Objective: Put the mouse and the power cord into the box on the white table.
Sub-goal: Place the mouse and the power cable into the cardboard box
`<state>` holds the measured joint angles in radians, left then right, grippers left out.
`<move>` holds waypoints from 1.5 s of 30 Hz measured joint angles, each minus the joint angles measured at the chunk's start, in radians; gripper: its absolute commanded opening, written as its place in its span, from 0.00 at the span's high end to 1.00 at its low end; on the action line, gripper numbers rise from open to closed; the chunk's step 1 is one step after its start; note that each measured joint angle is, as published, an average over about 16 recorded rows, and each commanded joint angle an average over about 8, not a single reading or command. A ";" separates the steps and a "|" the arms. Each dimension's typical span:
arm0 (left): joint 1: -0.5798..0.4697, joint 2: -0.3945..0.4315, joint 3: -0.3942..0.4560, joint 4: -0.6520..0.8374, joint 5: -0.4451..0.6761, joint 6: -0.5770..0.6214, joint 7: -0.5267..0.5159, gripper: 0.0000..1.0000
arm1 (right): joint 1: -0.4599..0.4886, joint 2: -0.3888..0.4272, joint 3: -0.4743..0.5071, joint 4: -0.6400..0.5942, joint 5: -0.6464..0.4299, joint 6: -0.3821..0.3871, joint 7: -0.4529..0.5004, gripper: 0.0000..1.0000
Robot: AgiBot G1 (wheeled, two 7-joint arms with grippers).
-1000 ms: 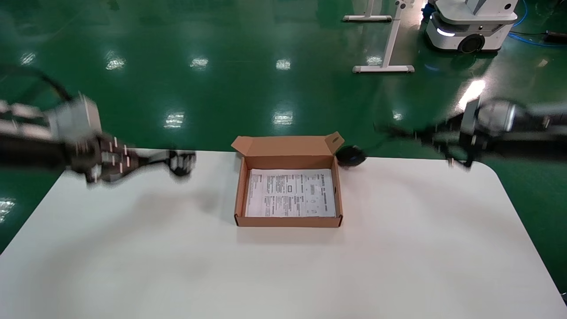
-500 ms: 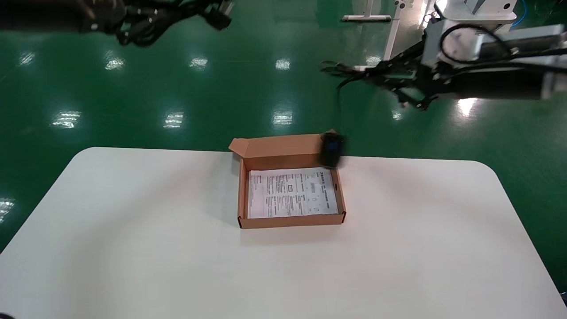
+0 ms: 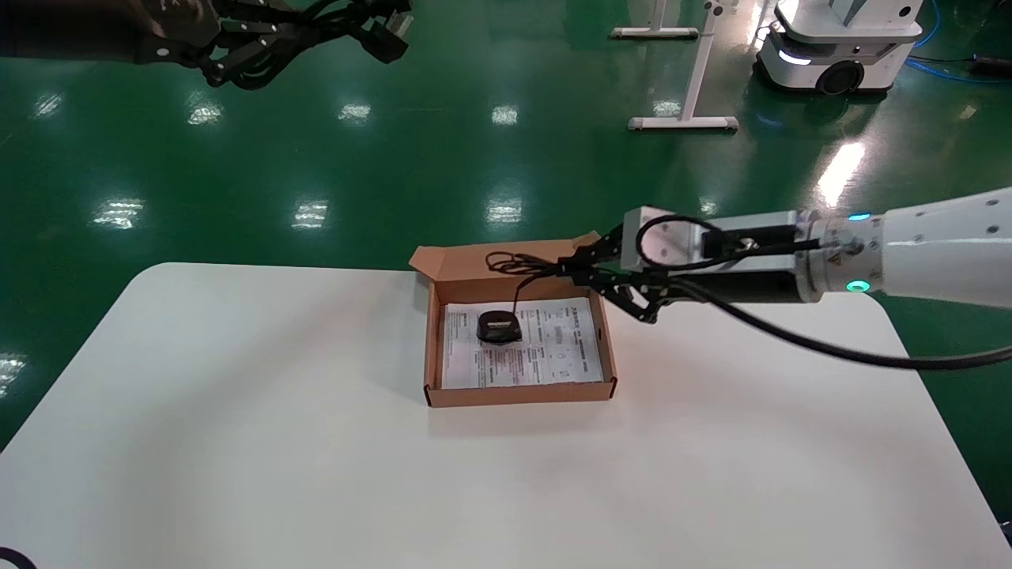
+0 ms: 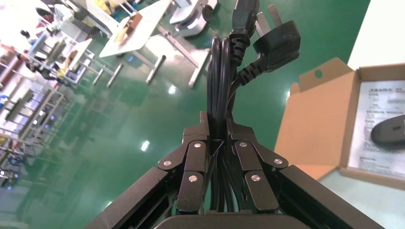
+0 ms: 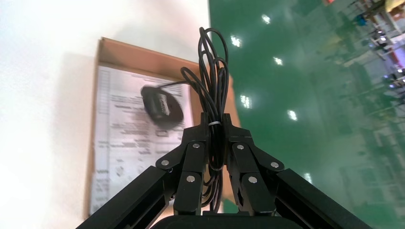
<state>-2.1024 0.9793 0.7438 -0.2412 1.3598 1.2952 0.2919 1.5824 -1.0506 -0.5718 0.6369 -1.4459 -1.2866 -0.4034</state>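
mouse (image 3: 499, 326) hangs over the printed sheet (image 3: 545, 356) inside the box (image 3: 431, 348), which sits mid-far on the white table (image 3: 237, 442); its thin wire (image 3: 518, 265) runs up to the right gripper (image 3: 571, 269), clamped on the bunched wire just over the box's far right corner. Left gripper (image 3: 261, 35) far left above the floor, clenched on the power cord (image 4: 239, 52), plugs sticking out

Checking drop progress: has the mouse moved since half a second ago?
Yes. The mouse has gone from the box's far right corner to above the sheet inside, its wire held by the right gripper.
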 measured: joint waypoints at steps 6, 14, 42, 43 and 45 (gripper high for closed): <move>0.001 0.011 0.006 0.025 0.006 0.011 0.001 1.00 | -0.041 -0.045 -0.024 0.040 -0.033 0.048 0.016 1.00; 0.004 0.027 0.012 0.048 0.012 0.026 0.003 1.00 | -0.047 -0.126 -0.055 -0.028 -0.076 0.092 -0.030 0.65; 0.180 0.272 0.059 0.170 0.063 -0.060 0.035 1.00 | 0.083 -0.048 -0.022 -0.250 -0.054 0.089 -0.190 0.00; 0.195 0.287 0.059 0.170 0.062 -0.077 0.038 1.00 | 0.088 -0.027 -0.018 -0.243 -0.053 0.088 -0.189 0.00; 0.227 0.315 0.059 0.168 0.060 -0.113 0.043 1.00 | 0.094 0.015 -0.012 -0.228 -0.052 0.086 -0.186 0.00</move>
<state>-1.8750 1.2946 0.8024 -0.0737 1.4195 1.1826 0.3353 1.6766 -1.0361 -0.5838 0.4092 -1.4977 -1.2005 -0.5894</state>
